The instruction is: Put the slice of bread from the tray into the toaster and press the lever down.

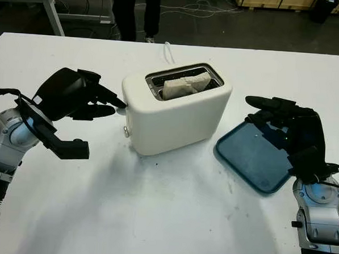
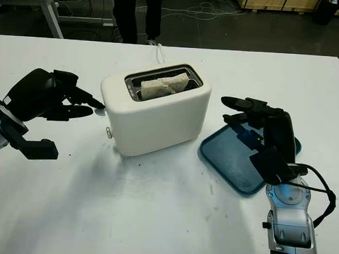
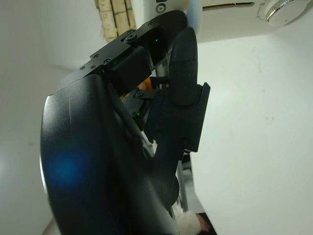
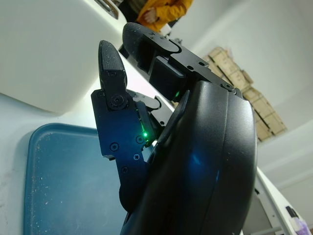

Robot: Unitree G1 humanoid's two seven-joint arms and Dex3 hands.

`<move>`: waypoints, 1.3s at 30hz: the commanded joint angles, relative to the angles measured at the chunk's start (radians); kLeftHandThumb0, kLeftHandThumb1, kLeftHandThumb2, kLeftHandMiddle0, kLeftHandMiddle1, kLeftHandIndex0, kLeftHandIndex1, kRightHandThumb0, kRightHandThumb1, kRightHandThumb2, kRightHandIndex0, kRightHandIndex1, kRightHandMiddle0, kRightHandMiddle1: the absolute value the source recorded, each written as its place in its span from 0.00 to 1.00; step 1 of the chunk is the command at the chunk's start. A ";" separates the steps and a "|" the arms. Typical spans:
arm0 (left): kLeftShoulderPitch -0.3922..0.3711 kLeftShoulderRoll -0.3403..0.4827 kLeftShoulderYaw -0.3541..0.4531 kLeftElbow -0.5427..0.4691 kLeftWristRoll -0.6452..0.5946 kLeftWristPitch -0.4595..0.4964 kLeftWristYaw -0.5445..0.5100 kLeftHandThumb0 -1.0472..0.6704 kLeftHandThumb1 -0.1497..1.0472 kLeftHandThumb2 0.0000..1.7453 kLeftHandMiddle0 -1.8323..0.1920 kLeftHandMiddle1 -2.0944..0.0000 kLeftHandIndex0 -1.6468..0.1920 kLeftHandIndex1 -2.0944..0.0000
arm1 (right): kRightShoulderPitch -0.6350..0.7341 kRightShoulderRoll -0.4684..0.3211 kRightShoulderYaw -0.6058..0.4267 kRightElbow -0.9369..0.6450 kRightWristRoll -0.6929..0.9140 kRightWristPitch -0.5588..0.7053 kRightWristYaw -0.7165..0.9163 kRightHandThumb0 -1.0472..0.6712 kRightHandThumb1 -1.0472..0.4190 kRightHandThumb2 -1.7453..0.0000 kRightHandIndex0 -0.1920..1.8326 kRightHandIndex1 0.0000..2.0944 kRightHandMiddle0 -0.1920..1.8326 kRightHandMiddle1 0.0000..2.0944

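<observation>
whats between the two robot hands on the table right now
The white toaster, with the bread slice already in its slot, stands between the left hand and the right hand, which is over the blue tray. Both eye views show it.

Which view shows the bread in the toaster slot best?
Left eye view: the bread slice sits in the toaster slot, its top edge showing from above. Right eye view shows the same. Left wrist view catches a toaster corner with a knob; right wrist view shows a toaster wall above the blue tray.
</observation>
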 commanded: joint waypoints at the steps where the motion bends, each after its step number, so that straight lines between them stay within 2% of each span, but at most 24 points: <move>1: -0.014 -0.002 -0.016 0.007 0.004 0.001 -0.010 0.45 0.89 0.13 0.55 0.27 0.31 0.99 | -0.001 0.002 -0.008 -0.003 0.004 -0.022 0.000 0.36 0.09 0.92 0.53 0.34 0.61 0.00; 19: 0.004 -0.007 -0.012 -0.010 -0.015 -0.004 -0.020 0.46 0.89 0.11 0.55 0.27 0.30 0.98 | -0.003 0.006 -0.009 0.008 0.008 -0.032 -0.004 0.35 0.09 0.92 0.54 0.33 0.61 0.00; 39: -0.017 0.000 -0.028 -0.004 -0.002 0.003 -0.053 0.46 0.89 0.11 0.54 0.29 0.30 0.98 | -0.012 0.013 -0.004 0.007 0.014 -0.028 -0.001 0.37 0.09 0.93 0.54 0.32 0.60 0.00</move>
